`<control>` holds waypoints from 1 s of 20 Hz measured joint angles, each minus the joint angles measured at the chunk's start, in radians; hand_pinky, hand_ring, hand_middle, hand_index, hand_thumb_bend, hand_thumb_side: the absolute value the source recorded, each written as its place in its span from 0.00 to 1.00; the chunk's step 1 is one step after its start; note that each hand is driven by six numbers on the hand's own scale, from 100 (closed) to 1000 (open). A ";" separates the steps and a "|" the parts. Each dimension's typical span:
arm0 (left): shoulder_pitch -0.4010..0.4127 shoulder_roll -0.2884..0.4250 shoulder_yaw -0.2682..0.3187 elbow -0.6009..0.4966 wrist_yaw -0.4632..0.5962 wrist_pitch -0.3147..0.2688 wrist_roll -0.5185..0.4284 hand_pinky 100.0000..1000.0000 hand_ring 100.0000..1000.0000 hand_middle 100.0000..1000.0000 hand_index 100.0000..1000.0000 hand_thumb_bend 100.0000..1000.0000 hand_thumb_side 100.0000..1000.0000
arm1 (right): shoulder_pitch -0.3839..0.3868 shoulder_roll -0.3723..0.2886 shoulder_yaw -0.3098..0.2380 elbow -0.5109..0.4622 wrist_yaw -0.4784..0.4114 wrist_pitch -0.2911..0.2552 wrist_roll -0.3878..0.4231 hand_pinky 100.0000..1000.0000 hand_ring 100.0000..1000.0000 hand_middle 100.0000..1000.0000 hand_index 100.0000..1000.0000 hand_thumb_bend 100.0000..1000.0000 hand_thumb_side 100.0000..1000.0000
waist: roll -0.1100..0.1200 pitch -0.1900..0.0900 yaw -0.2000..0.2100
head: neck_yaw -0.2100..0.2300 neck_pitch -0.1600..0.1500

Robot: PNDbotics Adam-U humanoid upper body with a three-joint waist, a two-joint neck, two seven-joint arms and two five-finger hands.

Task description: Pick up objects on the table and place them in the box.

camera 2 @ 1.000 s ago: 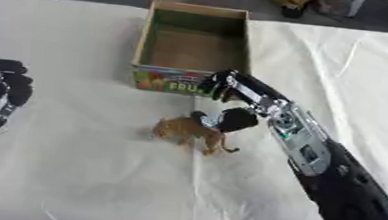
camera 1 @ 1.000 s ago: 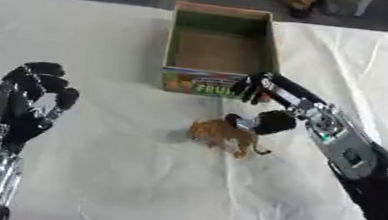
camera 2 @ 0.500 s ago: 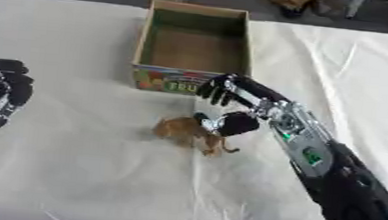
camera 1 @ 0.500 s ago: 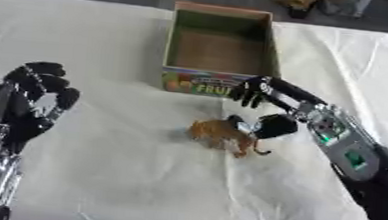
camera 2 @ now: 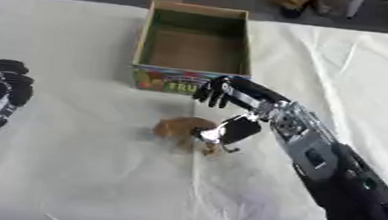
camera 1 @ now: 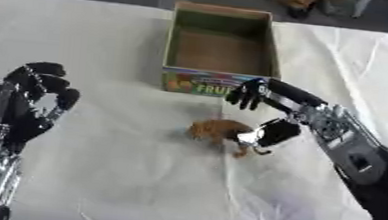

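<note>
Just in front of the box [camera 1: 220,44], the brown toy animal [camera 1: 216,131] lies on the desk [camera 1: 108,34], its long axis crosswise. Right hand [camera 1: 264,108] is open beside it, way nearer than the left hand [camera 1: 24,104], which sits idle and open.

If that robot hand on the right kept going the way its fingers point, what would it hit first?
Probably the small brown toy animal. The right robot hand reaches leftward, its thumb already at the toy's near side. Its upper fingers hang near the box front, though depth there is unclear.
</note>
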 measured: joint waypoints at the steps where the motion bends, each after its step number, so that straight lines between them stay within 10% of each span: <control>1: 0.000 0.000 0.000 0.000 0.000 0.000 0.000 0.60 0.57 0.55 0.65 0.78 0.42 | 0.000 -0.001 0.000 -0.008 0.000 0.000 0.001 0.60 0.64 0.65 0.77 0.36 0.28 | 0.000 0.000 0.000 | 0.000 0.000; 20: 0.000 0.000 0.000 0.000 -0.001 -0.003 -0.004 0.60 0.57 0.55 0.65 0.79 0.42 | -0.001 0.011 0.025 0.045 0.048 -0.021 0.031 0.59 0.64 0.64 0.76 0.30 0.25 | 0.000 0.000 0.003 | -0.002 0.000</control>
